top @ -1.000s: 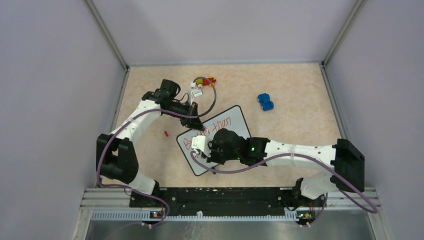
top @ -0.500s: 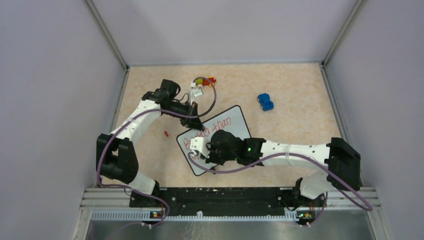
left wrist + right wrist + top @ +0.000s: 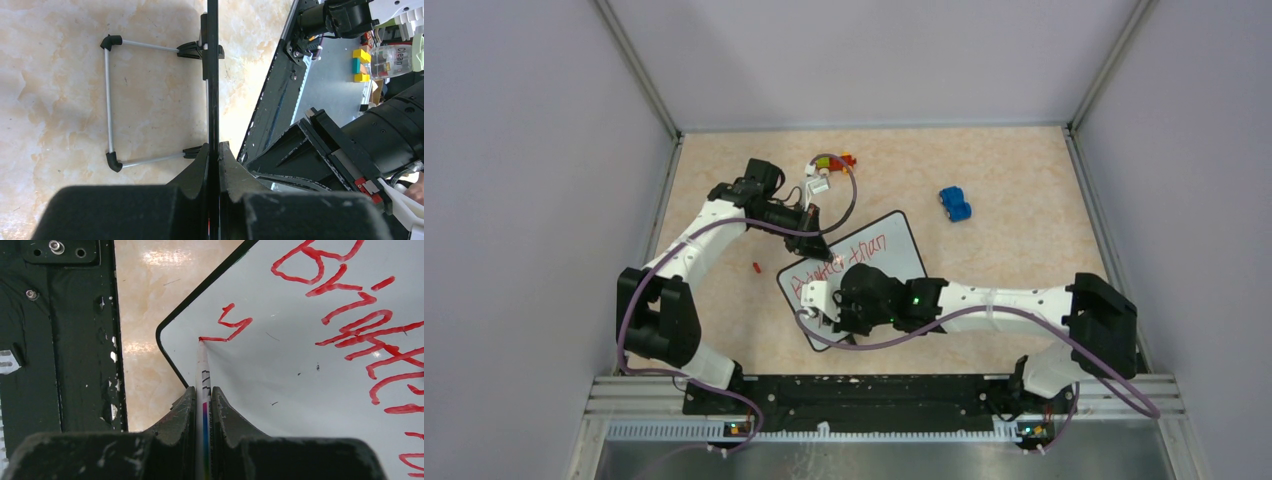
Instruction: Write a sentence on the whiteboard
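Observation:
The whiteboard point(image 3: 896, 262) stands tilted on the table, and its upper edge is pinched in my shut left gripper point(image 3: 824, 250). In the left wrist view the board is a thin dark strip point(image 3: 212, 75) between the left gripper's point(image 3: 214, 147) shut jaws, with its wire stand point(image 3: 107, 100) to the left. My right gripper point(image 3: 202, 390) is shut on a thin white marker point(image 3: 202, 371). The marker's tip touches the board point(image 3: 280, 365) near its lower left corner, at the end of a short red stroke point(image 3: 232, 325). The sentence point(image 3: 350, 315) so reads "Brighter than" in red, with that stroke below it.
A blue toy car point(image 3: 955, 204) sits at the back right. A small red cap point(image 3: 755, 267) lies left of the board, and small coloured blocks point(image 3: 836, 160) lie behind the left arm. Grey walls close in three sides. The black base rail point(image 3: 65, 340) runs just beside the board's corner.
My right gripper has slid a little left and toward the near edge with the marker on the board. The left arm and the board have not moved.

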`<state>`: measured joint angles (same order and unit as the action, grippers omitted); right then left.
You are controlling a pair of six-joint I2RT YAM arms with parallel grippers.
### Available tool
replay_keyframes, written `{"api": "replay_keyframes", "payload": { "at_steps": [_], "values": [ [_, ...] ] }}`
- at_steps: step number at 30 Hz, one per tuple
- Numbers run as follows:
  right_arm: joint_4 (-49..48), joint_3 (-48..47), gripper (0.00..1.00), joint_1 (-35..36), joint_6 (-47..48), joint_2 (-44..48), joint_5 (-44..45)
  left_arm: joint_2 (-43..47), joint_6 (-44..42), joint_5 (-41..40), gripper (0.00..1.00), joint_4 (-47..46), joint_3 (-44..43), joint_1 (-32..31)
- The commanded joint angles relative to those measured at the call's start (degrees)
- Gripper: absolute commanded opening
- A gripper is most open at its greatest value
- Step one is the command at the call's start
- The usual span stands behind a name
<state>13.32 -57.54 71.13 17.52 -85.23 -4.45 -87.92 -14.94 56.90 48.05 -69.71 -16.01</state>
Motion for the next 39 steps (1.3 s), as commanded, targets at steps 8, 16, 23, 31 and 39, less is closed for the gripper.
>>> {"api": "replay_keyframes", "payload": {
  "at_steps": [8, 16, 23, 31, 39],
  "values": [
    [-1.3, -1.8, 0.0, -1.5, -1.2, 5.5, -2.4, 0.4, -1.0, -0.1, 0.0, 1.2, 0.8, -0.6],
    [-1.4, -0.4, 0.0, -4.1, -1.3, 6.6, -0.8, 0.3, -0.7, -0.1, 0.0, 1.1, 0.6, -0.6],
    [-1.7, -0.5, 0.0, -4.1, -0.9, 4.6, -1.5, 0.3, -0.7, -0.2, 0.0, 1.2, 0.4, -0.6],
    [-1.5, -0.3, 0.0, -3.7, -0.7, 3.5, -3.3, 0.0, -0.8, -0.2, 0.0, 1.0, 0.5, -0.6],
    [-1.8, -0.5, 0.0, -3.5, -0.7, 2.1, -1.1, -0.1, -0.8, -0.2, 0.0, 1.0, 0.6, -0.6]
  ]
}}
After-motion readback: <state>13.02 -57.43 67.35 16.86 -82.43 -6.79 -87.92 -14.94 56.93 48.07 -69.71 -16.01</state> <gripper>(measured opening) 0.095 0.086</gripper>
